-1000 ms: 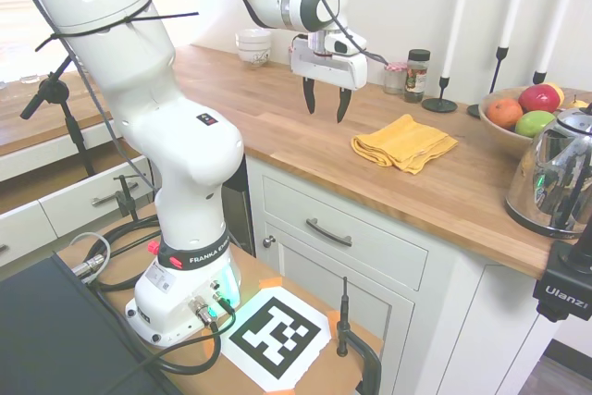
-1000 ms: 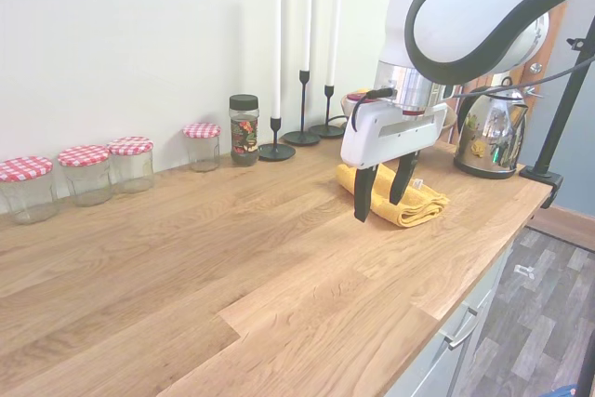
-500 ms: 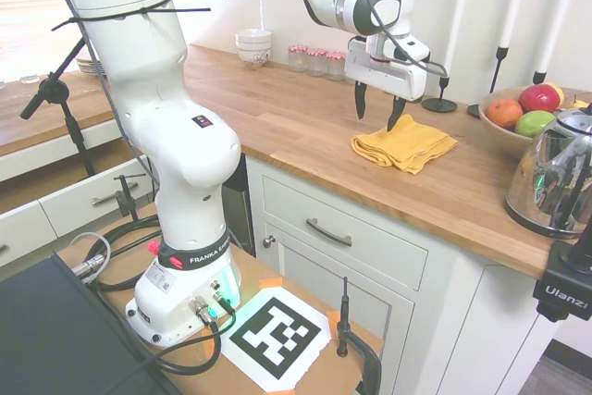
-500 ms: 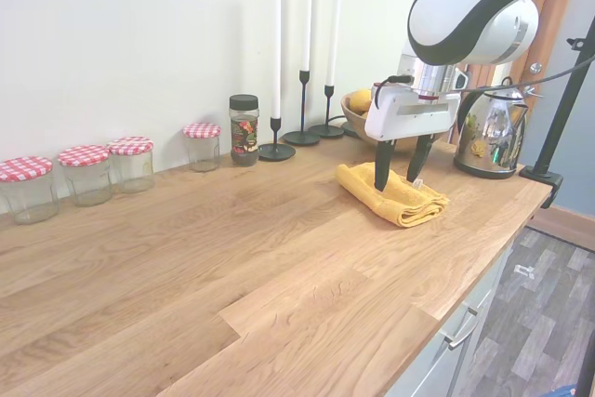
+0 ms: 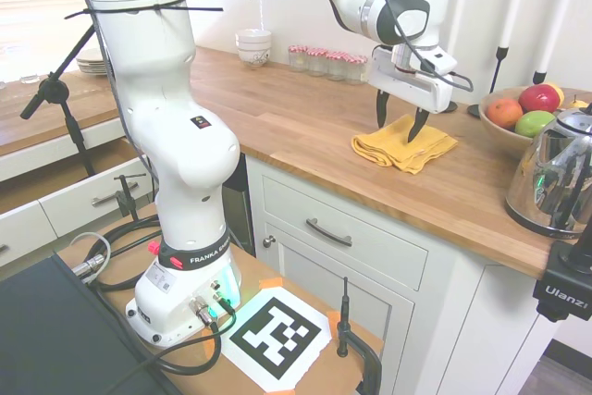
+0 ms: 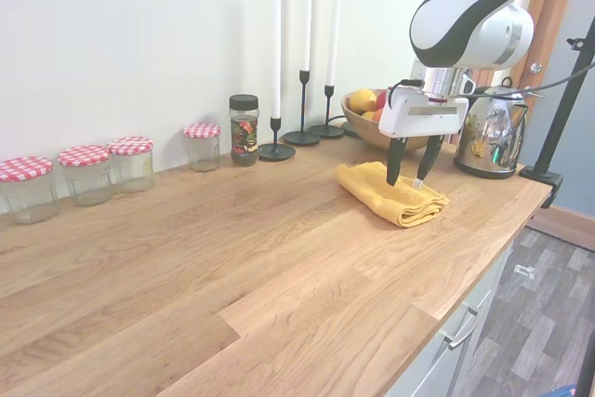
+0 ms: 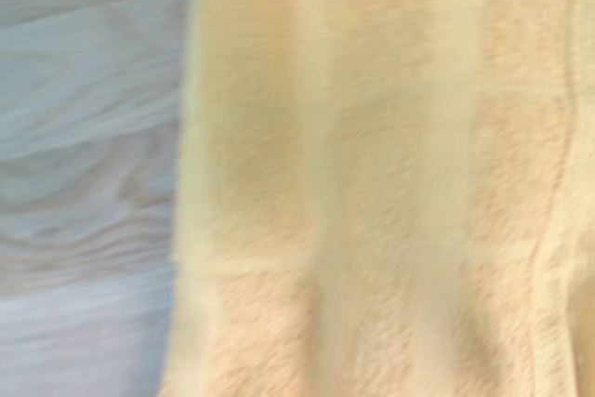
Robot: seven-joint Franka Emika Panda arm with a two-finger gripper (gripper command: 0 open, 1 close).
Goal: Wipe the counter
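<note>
A: What is on the left of the desk [image 6: 186,267]?

B: In the second outside view, three glass jars [image 6: 85,173] with red checked lids stand by the wall. One more jar [image 6: 202,145] like them is a bit further along. Next comes a spice jar [image 6: 244,129] with a black lid.

A: And after that?

B: Three tall white candles [image 6: 306,8] in black holders [image 6: 301,118]. Then a folded yellow cloth [image 6: 390,193] lies flat on the wood, near the front edge.

A: Where is the claw [image 6: 412,168]?

B: Right over the cloth, pointing down. Its two dark fingers are spread apart, with nothing between them. The tips are at the cloth, but I cannot tell if they touch it.

A: What does the wrist camera see?

B: Mostly fuzzy yellow cloth [image 7: 372,183], with some wood beside it. It is blurry.

A: What is on the right?

B: A bowl of fruit [image 6: 364,118] behind the claw, and a shiny kettle [image 6: 488,137] at the far end. The long brown desk sits on white cupboards [image 5: 351,256].
</note>
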